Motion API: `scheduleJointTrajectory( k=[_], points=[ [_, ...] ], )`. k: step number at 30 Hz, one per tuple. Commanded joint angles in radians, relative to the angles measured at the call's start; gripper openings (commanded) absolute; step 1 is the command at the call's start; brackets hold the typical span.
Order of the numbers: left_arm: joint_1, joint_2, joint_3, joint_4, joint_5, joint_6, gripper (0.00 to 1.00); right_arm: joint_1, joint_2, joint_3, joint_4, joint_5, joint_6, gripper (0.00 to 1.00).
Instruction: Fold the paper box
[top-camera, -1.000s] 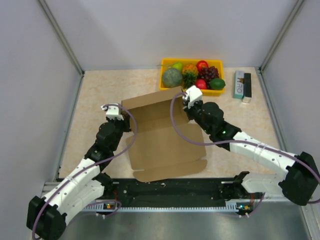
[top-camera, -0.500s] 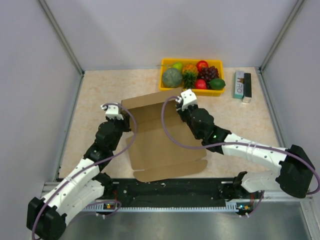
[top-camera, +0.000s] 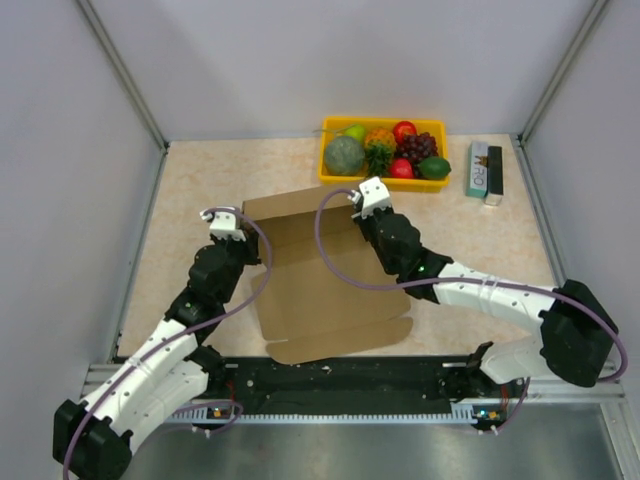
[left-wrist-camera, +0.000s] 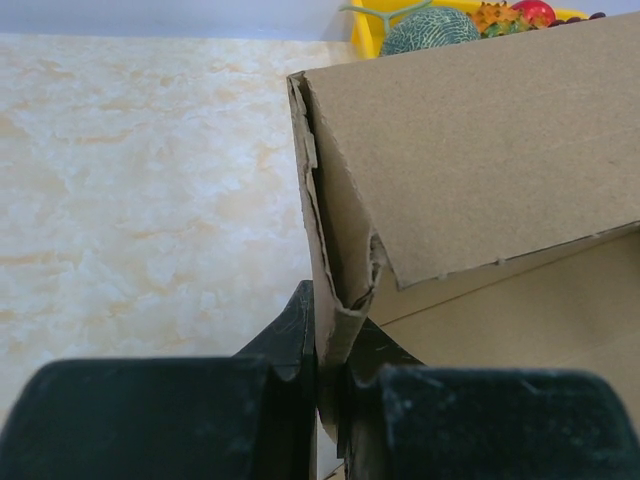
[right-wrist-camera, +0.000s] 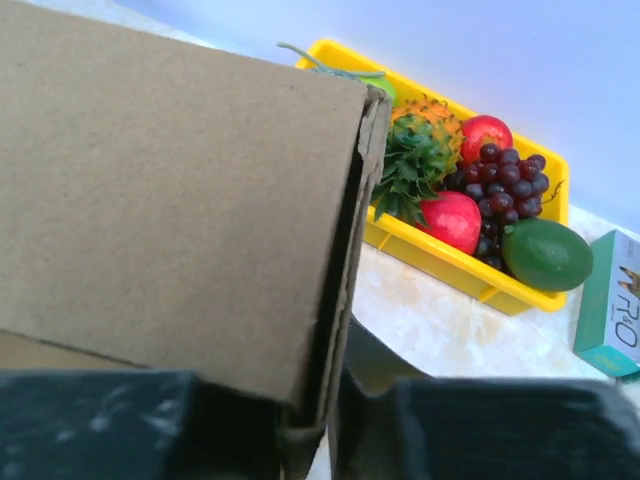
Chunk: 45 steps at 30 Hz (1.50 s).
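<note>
Note: paper box (top-camera: 330, 290) lies in the middle of the table (top-camera: 200, 180), far flap (top-camera: 300, 205) lifted, left gripper (left-wrist-camera: 328, 340) and right gripper (right-wrist-camera: 318, 415) each clamped on one far-corner edge; board judged light, stiff, springy at creases, so grip doubled edges, not flat panels.

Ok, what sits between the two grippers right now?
The paper box: its raised far flap spans the gap, left gripper and right gripper each pinching an end. Top view shows it.

Probably a robotics lab test cell: plain grey panel walls (top-camera: 300, 60) enclose a marble-patterned desk (top-camera: 200, 190) edged by a black mounting rail (top-camera: 340, 378).
</note>
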Motion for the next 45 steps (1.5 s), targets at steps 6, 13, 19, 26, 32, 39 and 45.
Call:
scheduleJointTrajectory(
  k=[6,13,19,26,32,39,45],
  points=[
    [-0.014,-0.026,0.034,0.007,0.088,-0.052,0.00,0.045,0.092,0.024,0.146,0.274,-0.020,0.00],
    [-0.014,-0.028,0.041,0.003,0.080,-0.058,0.00,0.056,0.155,0.042,0.194,0.340,-0.094,0.00],
    [-0.014,-0.039,0.044,-0.010,0.060,-0.052,0.00,-0.010,0.008,-0.033,0.013,0.078,0.119,0.41],
    [-0.014,-0.040,0.035,-0.004,0.071,-0.064,0.00,-0.033,-0.014,-0.069,0.013,0.022,0.141,0.15],
    [-0.014,-0.020,0.055,-0.024,0.037,-0.067,0.00,0.002,0.081,-0.001,0.063,0.264,0.107,0.00],
    [-0.014,0.047,0.055,-0.002,-0.023,-0.039,0.00,0.010,0.084,0.002,0.033,0.194,0.153,0.19],
    [-0.014,0.122,0.038,0.079,-0.113,-0.016,0.07,-0.028,0.044,-0.051,0.007,0.067,0.231,0.51]
  ],
)
